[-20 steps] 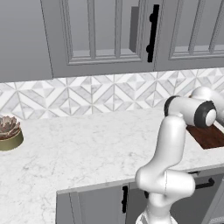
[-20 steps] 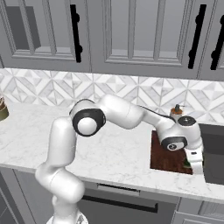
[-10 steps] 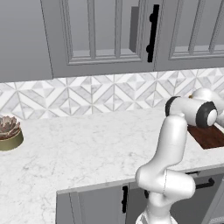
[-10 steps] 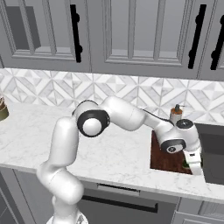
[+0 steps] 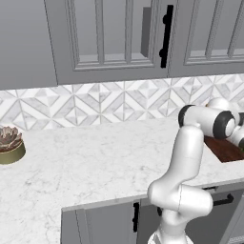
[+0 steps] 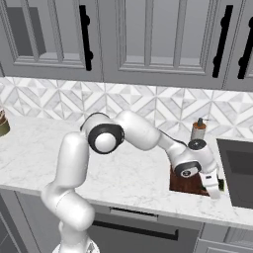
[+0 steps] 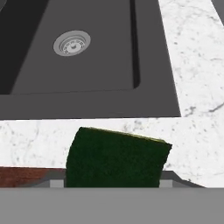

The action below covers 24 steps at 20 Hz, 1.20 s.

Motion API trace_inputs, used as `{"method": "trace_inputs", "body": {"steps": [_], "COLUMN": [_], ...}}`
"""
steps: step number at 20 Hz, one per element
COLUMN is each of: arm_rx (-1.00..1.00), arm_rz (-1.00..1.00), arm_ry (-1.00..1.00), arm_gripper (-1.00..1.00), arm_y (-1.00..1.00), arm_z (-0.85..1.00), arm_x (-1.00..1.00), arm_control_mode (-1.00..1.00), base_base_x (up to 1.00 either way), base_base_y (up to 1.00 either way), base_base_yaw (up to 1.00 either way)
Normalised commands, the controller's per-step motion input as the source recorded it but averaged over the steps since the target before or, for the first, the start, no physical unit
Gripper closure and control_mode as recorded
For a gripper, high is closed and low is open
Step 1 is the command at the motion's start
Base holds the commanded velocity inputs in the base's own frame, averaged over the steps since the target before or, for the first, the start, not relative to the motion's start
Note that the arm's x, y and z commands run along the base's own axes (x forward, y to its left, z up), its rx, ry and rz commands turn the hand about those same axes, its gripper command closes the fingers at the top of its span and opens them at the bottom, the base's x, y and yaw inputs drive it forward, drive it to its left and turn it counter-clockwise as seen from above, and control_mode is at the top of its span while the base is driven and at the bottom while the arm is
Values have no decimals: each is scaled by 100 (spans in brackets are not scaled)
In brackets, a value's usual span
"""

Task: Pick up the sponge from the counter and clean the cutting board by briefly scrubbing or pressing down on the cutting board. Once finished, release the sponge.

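Fingertips stay hidden behind the dark green rectangular sponge (image 7: 117, 158), which the two-finger gripper (image 6: 216, 186) clamps between its jaws. Most of the reddish-brown wooden cutting board (image 6: 187, 185) is covered by the arm; one strip peeks beside the sponge. Beyond it on the white marble counter (image 7: 192, 57), the dark sink basin (image 7: 83, 57) holds nothing but its round metal drain (image 7: 72, 43).

The sponge (image 7: 116, 158) is a dark green block with a thin yellow-green line along its upper edge in the hand view, tilted slightly, above the white marble counter (image 7: 192, 61). The cutting board (image 6: 187, 183) is a flat, dark reddish-brown wooden rectangle lying on the counter near its front edge; a corner of it shows beside the sponge.
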Motion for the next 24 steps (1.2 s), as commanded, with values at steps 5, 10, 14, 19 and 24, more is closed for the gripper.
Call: {"method": "trace_inputs", "body": {"steps": [5, 10, 14, 19, 24], "arm_rx": [-7, -4, 0, -1, -3], "arm_rz": [0, 0, 0, 0, 0], "arm_ry": [0, 4, 7, 6, 5], "arm_gripper": [100, 100, 100, 100, 100], "arm_y": [30, 51, 71, 73, 50], "arm_z": [-24, -10, -19, -24, -5], "arm_x": [28, 15, 0, 7, 34], "arm_control_mode": [-100, -100, -100, -100, -100], "base_base_x": [0, 0, 0, 0, 0], "base_base_y": [0, 0, 0, 0, 0], "base_base_yaw": [0, 0, 0, 0, 0]}}
